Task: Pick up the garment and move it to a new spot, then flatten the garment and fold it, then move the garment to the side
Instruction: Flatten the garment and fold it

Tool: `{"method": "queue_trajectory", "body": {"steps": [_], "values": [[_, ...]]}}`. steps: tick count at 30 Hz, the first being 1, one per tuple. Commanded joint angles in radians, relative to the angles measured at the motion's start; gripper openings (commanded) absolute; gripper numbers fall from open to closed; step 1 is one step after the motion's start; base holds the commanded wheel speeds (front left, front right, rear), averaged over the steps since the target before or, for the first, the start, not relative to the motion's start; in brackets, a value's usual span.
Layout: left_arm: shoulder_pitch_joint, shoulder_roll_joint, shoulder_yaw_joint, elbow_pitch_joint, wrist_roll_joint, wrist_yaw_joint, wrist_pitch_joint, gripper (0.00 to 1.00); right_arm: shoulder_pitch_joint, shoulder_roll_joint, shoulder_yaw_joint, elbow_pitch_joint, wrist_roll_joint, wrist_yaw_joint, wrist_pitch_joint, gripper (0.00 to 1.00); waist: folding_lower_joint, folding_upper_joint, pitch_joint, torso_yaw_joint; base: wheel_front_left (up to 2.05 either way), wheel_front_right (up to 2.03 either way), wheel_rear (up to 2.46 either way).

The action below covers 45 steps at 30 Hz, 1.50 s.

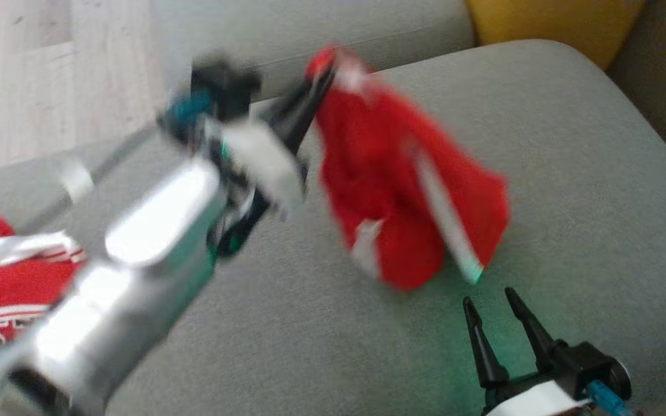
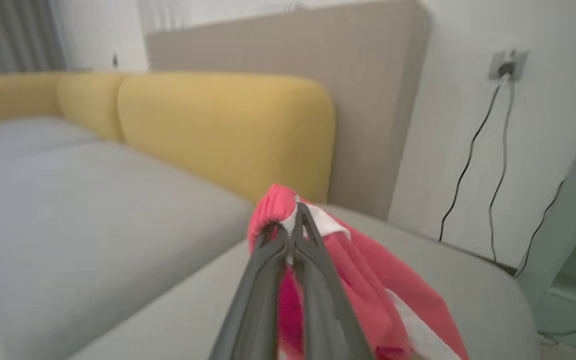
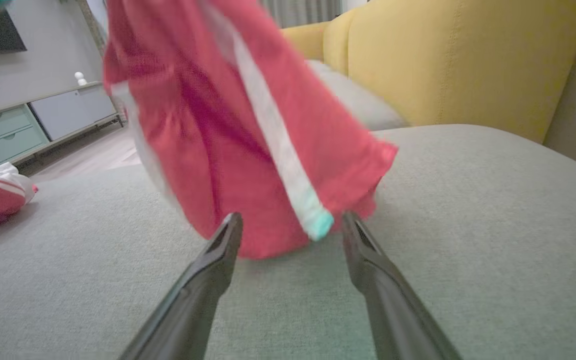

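Clamped on the red garment (image 1: pixel 402 190), the left gripper (image 1: pixel 324 72) is dangling it above the sofa cushion (image 1: pixel 570 173) for relocating, the right gripper (image 1: pixel 488 297) hovering wide open

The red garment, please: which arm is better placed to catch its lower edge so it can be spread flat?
Right, probably: the right gripper is open, fingers pointing at the nearby hanging lower edge of the garment. The left gripper is shut on its top, so occupied.
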Motion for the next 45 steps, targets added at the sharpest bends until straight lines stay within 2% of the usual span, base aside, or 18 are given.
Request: {"method": "queue_trajectory", "body": {"steps": [1,9,14,24,34,35,37,39,43,44,45], "values": [[-0.015,0.034,0.028,-0.009,-0.004,0.007,-0.003,0.0,-0.023,-0.003,0.02,-0.027,-0.005,0.007,-0.011,1.0,0.0,-0.0001,0.005,0.023,0.0,0.0,0.0],[0.086,0.041,0.019,0.07,-0.012,0.014,-0.071,0.0,-0.032,-0.003,0.024,0.012,0.004,0.007,-0.011,1.0,0.0,-0.0001,0.028,0.095,0.0,0.0,0.0],[0.083,0.038,0.016,0.093,-0.009,0.006,-0.1,0.0,-0.068,-0.007,0.001,0.135,-0.026,0.007,-0.011,1.0,0.0,-0.0001,0.037,0.125,0.0,0.0,0.0],[0.074,0.016,0.008,0.12,-0.013,-0.005,-0.129,0.0,-0.187,-0.005,-0.038,0.315,-0.095,0.007,-0.011,1.0,0.0,-0.0001,0.046,0.159,0.0,0.0,0.0],[0.064,-0.007,-0.003,0.139,-0.018,-0.012,-0.15,0.0,-0.25,-0.004,-0.02,0.414,-0.077,0.007,-0.011,1.0,0.0,-0.0001,0.052,0.177,0.0,0.0,0.0],[0.064,-0.008,-0.004,0.141,-0.018,-0.013,-0.152,0.0,-0.254,-0.004,-0.02,0.417,-0.078,0.007,-0.011,0.98,0.0,-0.0001,0.051,0.178,0.0,0.0,0.0],[0.065,-0.01,-0.008,0.145,-0.02,-0.014,-0.155,0.0,-0.258,-0.004,-0.019,0.428,-0.078,0.007,-0.011,0.87,0.0,-0.0001,0.051,0.181,0.0,0.0,0.0],[0.064,-0.013,-0.012,0.148,-0.022,-0.015,-0.156,0.0,-0.264,-0.004,-0.02,0.438,-0.078,0.007,-0.011,0.85,0.0,-0.0001,0.052,0.184,0.0,0.0,0.0],[0.055,-0.018,-0.018,0.151,-0.023,-0.017,-0.157,0.0,-0.284,-0.004,-0.022,0.454,-0.072,0.007,-0.011,0.68,0.0,-0.0001,0.064,0.191,0.0,0.0,0.0],[0.052,-0.018,-0.019,0.151,-0.023,-0.017,-0.157,0.0,-0.29,-0.004,-0.019,0.455,-0.07,0.007,-0.011,0.61,0.0,-0.0001,0.068,0.192,0.0,0.0,0.0],[0.049,-0.018,-0.02,0.152,-0.024,-0.018,-0.157,0.0,-0.294,-0.004,-0.018,0.458,-0.069,0.007,-0.011,0.49,0.0,-0.0001,0.071,0.193,0.0,0.0,0.0]]}}
